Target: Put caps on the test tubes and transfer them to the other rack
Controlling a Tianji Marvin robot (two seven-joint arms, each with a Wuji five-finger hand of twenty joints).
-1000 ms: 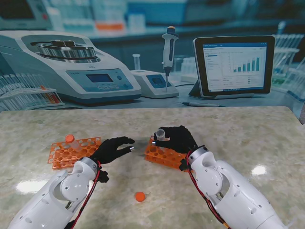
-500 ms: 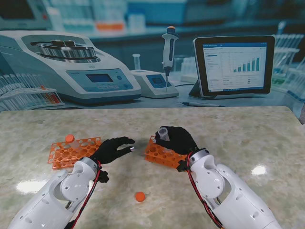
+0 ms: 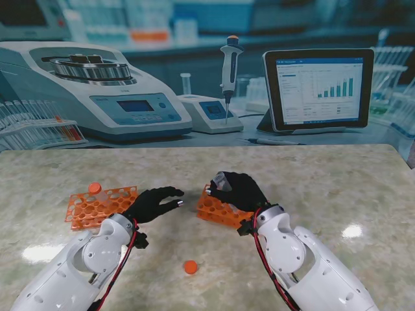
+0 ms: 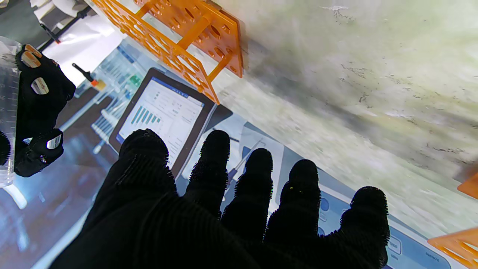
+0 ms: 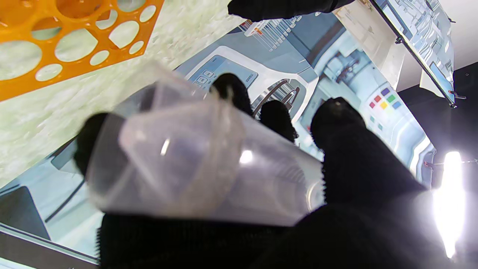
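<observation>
Stand view: two orange racks are counted on the desk (image 3: 311, 175); the left rack (image 3: 97, 206) carries one capped tube (image 3: 95, 188), the right rack (image 3: 217, 210) shows none. One loose orange cap (image 3: 190, 266) is logged nearer to me. Left wrist view: the left hand (image 4: 209, 209) is presented spread, holding nothing. Right wrist view: the right hand (image 5: 298, 194) is closed on one clear uncapped tube (image 5: 194, 164), lifted off the racks. Judged: one tube transferred; this tube's capping and transfer remain.

Count: two orange racks, left rack (image 3: 100, 205) and right rack (image 3: 220, 208). Two tubes: a capped tube (image 3: 95, 188) in the left rack, an open tube (image 3: 219, 182) in my right hand (image 3: 238, 189). One loose cap (image 3: 190, 266) (orange) on the table (image 3: 324, 181).
</observation>
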